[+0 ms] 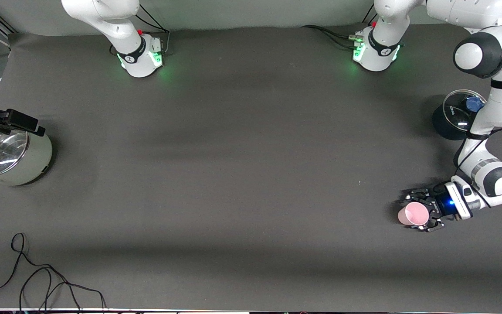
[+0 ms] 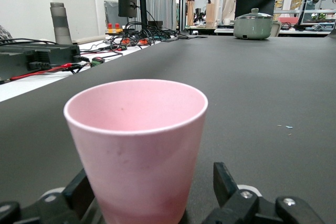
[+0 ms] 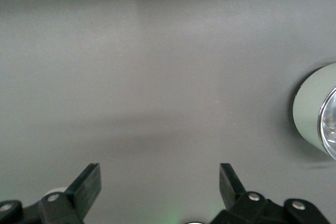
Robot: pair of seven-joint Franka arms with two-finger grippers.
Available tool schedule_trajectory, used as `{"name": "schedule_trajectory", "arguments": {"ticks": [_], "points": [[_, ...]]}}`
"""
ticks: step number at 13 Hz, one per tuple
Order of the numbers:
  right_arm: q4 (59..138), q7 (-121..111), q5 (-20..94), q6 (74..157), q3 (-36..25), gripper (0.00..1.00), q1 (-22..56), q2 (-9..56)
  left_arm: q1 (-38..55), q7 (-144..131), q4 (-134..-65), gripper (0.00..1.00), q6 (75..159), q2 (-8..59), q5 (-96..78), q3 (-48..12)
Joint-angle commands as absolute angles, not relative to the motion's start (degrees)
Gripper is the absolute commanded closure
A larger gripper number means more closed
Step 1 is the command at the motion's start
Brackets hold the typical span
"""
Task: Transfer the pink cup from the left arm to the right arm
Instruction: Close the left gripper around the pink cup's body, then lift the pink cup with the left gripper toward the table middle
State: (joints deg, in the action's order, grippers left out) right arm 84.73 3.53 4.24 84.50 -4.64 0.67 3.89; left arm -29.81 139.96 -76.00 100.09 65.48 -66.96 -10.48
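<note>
The pink cup (image 1: 411, 213) stands upright on the dark table near the left arm's end, close to the front camera. My left gripper (image 1: 420, 212) is down at table height with its fingers on either side of the cup. In the left wrist view the cup (image 2: 139, 145) fills the space between the black fingers (image 2: 224, 179); one finger stands clear of the cup's wall, so the gripper (image 2: 152, 182) is open around it. My right gripper (image 3: 160, 174) is open and empty above bare table; it is at the left edge of the front view.
A pale green pot with a glass lid (image 1: 13, 157) stands at the right arm's end, and it also shows in the right wrist view (image 3: 315, 111). A black pot with a glass lid (image 1: 453, 115) stands beside the left arm. Black cables (image 1: 37, 279) lie near the front edge.
</note>
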Motion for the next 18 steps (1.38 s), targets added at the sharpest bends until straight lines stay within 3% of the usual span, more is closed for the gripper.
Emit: {"name": "schedule_trajectory", "arguments": {"ticks": [1,3,10,14,18], "points": [[84.0,2.3,5.1,83.8,-4.7,0.00,0.3,4.0,-29.6,141.6,-76.3,0.32,100.7,65.5,-68.2,-10.2],[84.0,2.3,5.1,83.8,-4.7,0.00,0.4,4.0,-29.6,141.6,-76.3,0.41,100.7,65.5,-68.2,-10.2],[84.0,2.4,5.1,83.8,-4.7,0.00,0.3,4.0,-29.6,128.1,-76.3,0.50,100.0,58.5,-67.9,-10.3],[84.0,2.5,4.6,83.8,-4.7,0.00,0.4,4.0,-28.8,111.0,-78.1,0.54,99.4,48.5,-67.3,-11.9],[84.0,3.0,4.7,84.0,-4.7,0.00,0.2,4.2,-25.3,99.8,-87.4,0.54,102.4,35.4,-67.5,-11.9]]}}
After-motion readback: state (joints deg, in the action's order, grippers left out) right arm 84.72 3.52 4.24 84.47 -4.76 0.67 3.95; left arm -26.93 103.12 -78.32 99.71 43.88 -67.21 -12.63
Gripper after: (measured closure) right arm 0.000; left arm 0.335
